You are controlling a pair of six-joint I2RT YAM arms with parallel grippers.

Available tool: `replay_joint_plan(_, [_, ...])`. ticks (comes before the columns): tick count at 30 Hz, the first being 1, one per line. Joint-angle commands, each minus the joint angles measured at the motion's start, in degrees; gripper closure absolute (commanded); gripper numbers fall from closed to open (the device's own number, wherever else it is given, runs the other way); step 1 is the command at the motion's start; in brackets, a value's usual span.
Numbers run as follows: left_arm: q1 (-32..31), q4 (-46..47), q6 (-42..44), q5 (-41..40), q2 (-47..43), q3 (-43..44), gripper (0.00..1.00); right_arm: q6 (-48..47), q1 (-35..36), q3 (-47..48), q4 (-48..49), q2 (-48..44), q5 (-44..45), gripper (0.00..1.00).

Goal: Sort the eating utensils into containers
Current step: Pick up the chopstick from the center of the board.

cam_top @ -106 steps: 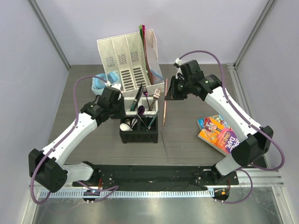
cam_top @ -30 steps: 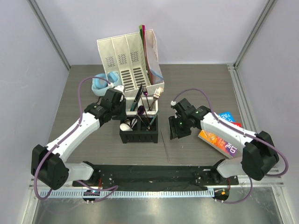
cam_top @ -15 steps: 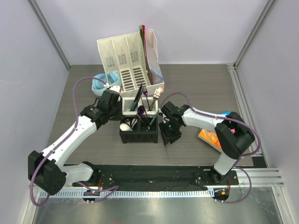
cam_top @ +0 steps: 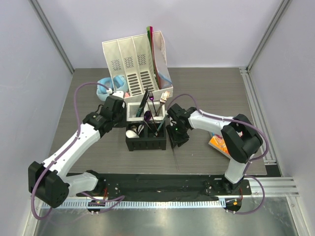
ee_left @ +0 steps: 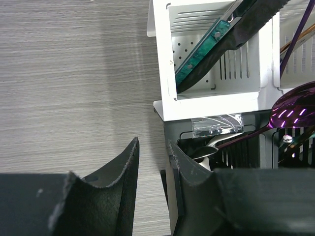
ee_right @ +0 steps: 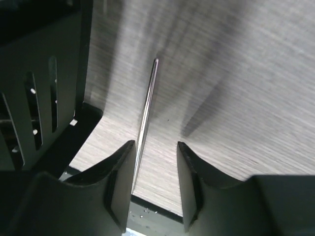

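Note:
The four-cell caddy [cam_top: 146, 145] stands mid-table with several utensils upright in it. Among them are a purple spoon [ee_left: 295, 105], a green-handled piece [ee_left: 202, 56], a copper-tined fork [cam_top: 165, 97] and a white soup spoon [cam_top: 132, 133]. My left gripper [cam_top: 119, 117] sits at the caddy's left side. In the left wrist view this gripper [ee_left: 153, 143] is open, its right finger over the black cell's wall [ee_left: 170, 196]. My right gripper [cam_top: 175, 135] hangs low just right of the caddy. Seen from its own wrist, that gripper [ee_right: 155, 147] is open. A thin chopstick [ee_right: 146, 110] lies on the table between its fingers, close to the left one.
A tall white slotted file organiser [cam_top: 133, 61] stands behind the caddy, with blue headphones [cam_top: 107, 86] to its left. A colourful book [cam_top: 219, 142] lies at the right, mostly under my right arm. The caddy's black wall [ee_right: 49, 98] is close on the right gripper's left.
My right gripper has come down and towards the table's front at the caddy's right side, over the chopstick. The left gripper has barely shifted.

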Motion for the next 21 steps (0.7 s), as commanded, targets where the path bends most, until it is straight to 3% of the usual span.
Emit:
replay_joint_plan(1, [0.59, 0.54, 0.52, -1.26, -1.08, -0.32, 0.72, -0.05, 2.18, 2.65, -0.94, 3.67, 2.41, 0.59])
replay_joint_plan(9, [0.59, 0.8, 0.61, -1.79, -1.26, -1.81, 0.72, 6.01, 4.9, 1.69, -0.25, 5.01, 4.61, 0.62])
replay_joint_plan(18, [0.68, 1.07, -0.44, -0.56, -1.43, -2.96, 0.73, 11.11, 8.24, -7.27, 2.56, 1.49, 7.77, 0.6])
replay_joint_plan(21, [0.68, 0.37, -0.62, -0.3, -1.34, -2.79, 0.73, 11.99, 8.77, -10.52, 4.32, 1.05, 9.08, 0.75])
